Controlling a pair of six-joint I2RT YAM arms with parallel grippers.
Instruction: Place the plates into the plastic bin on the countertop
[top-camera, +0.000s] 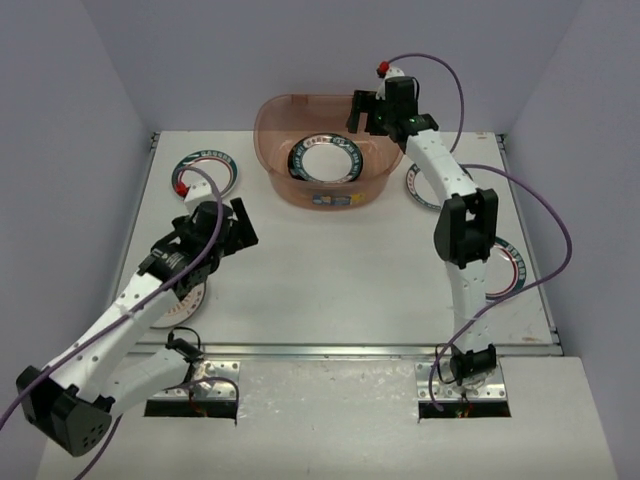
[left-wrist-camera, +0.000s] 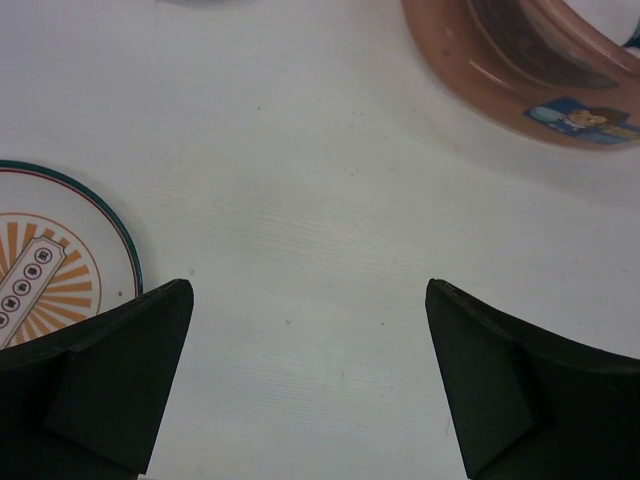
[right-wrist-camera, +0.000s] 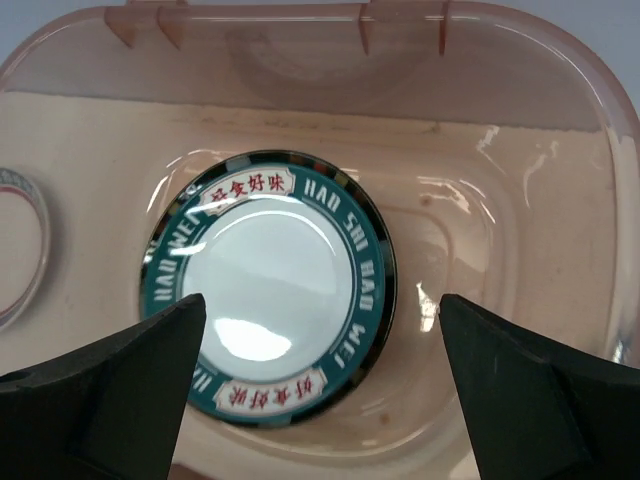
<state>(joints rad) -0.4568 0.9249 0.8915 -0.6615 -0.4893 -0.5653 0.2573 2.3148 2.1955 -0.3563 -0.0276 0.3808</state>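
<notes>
In the top view, the right hand (top-camera: 368, 112) is hanging open over the plastic bin (top-camera: 270, 115) at upper centre, with a teal-rimmed plate (top-camera: 325, 160) lying inside. In the left wrist view, the left hand (left-wrist-camera: 308, 295) is waiting open above the desk (left-wrist-camera: 300, 150), beside the sunburst plate (left-wrist-camera: 50, 270). In the right wrist view, the drop seems to be finishing; the next move is calling for a reach to another plate.

- Bin (top-camera: 272, 150) at the tabletop's (top-camera: 340, 270) back middle, one plate (top-camera: 322, 160) inside it.
- Second plate (top-camera: 207, 170) left of the bin; third plate (left-wrist-camera: 60, 270) nearer the front, partly under the left arm (top-camera: 120, 320).
- Fourth plate (top-camera: 415, 186) just right of the bin; fifth plate (top-camera: 513, 262) farther right, nearer.
</notes>
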